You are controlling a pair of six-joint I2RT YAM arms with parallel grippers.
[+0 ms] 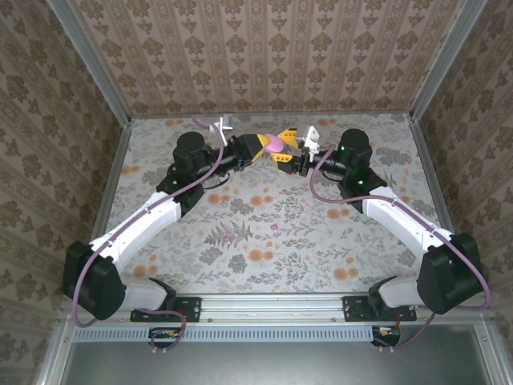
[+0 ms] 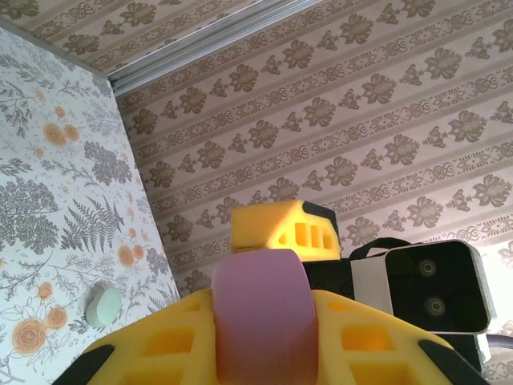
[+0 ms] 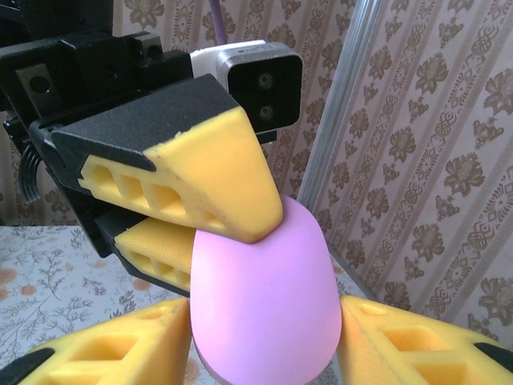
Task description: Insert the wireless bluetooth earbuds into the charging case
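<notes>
Above the far middle of the table, left gripper and right gripper nose to nose, with the charging case held between them, clear of the surface.

Clamped tight from the left, one finger over and one under the left end of the case. Flanked from the right by the other pair, one finger on the far side and one on the near side, pads apparently touching both flanks. Long axis running left to right, along the line between the two wrists, so neither arm nearer, each at one end, grips crossed at right angles. No seam or hinge to be made out; lid seemingly shut, opening side not to be told. Down on the table, well apart from the case, a small pale rounded object, possibly an earbud, too small to be sure.
</notes>
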